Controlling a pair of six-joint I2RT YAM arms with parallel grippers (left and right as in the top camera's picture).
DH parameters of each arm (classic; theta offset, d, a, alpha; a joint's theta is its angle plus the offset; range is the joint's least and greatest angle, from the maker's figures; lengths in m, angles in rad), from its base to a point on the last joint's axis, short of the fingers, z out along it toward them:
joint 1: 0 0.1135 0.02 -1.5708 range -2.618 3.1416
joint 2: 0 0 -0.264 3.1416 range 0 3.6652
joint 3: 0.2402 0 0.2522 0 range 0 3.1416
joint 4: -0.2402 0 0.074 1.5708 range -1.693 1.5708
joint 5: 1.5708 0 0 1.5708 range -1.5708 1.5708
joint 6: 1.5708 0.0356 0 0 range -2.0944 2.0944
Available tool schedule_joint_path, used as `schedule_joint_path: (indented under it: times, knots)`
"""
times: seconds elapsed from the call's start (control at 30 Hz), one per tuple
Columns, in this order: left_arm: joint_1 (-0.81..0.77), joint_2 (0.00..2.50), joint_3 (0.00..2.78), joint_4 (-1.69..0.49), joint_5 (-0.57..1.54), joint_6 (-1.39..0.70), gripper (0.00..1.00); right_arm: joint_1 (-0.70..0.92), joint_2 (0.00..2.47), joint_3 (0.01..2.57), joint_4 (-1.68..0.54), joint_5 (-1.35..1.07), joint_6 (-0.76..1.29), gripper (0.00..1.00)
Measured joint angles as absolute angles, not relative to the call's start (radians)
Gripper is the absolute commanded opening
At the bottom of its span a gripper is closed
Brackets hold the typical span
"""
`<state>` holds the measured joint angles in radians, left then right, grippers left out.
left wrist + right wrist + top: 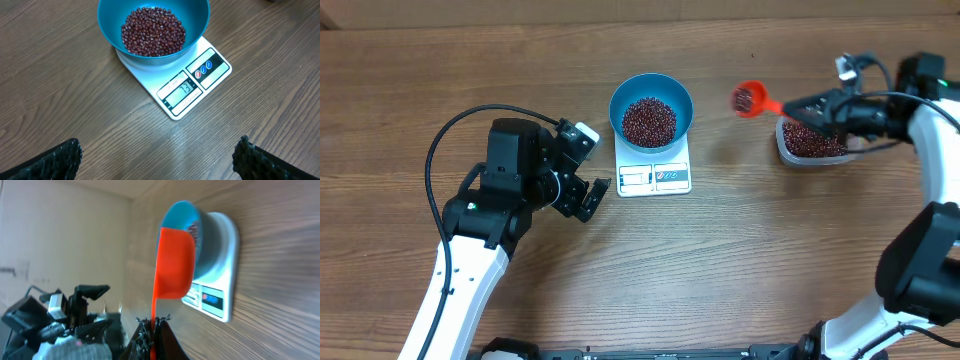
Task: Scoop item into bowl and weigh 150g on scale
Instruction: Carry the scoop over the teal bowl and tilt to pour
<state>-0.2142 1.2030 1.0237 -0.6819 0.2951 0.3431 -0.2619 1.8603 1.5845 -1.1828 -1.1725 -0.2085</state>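
The teal bowl (651,92) stands on the white scale (654,177), holding a heap of dark red beans (649,120). My left gripper (592,166) is open just left of the scale, with nothing between its fingers. In the left wrist view the bowl (153,55), beans (153,31) and scale (192,87) lie ahead of the open gripper (157,156). My right gripper (802,106) is shut on the handle of an orange-red scoop (750,99) that carries beans, in the air right of the bowl. The right wrist view shows the scoop (175,262) in front of the bowl (206,245), with the gripper (154,327) clamped on its handle.
A clear plastic tub (810,142) of beans sits on the table below my right gripper. The scale (225,270) shows its display (186,89) toward the table's front. My left arm (60,315) appears at the lower left of the right wrist view.
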Motion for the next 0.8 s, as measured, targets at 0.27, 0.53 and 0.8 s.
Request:
schedule_joint_path:
  times: [0.27,0.53,0.8]
  knots:
    - [-0.214,1.203,1.024,-0.682,0.295,0.343,0.99,-0.056,1.860,1.658,-1.083,-1.071,-0.080,0.04]
    - [-0.214,1.203,1.024,-0.682,0.295,0.343,1.00,0.148,1.860,1.661,-0.957,-0.807,0.064,0.04]
    - [-0.214,1.203,1.024,-0.682,0.295,0.343,1.00,0.348,1.860,1.661,-0.901,-0.369,0.115,0.04]
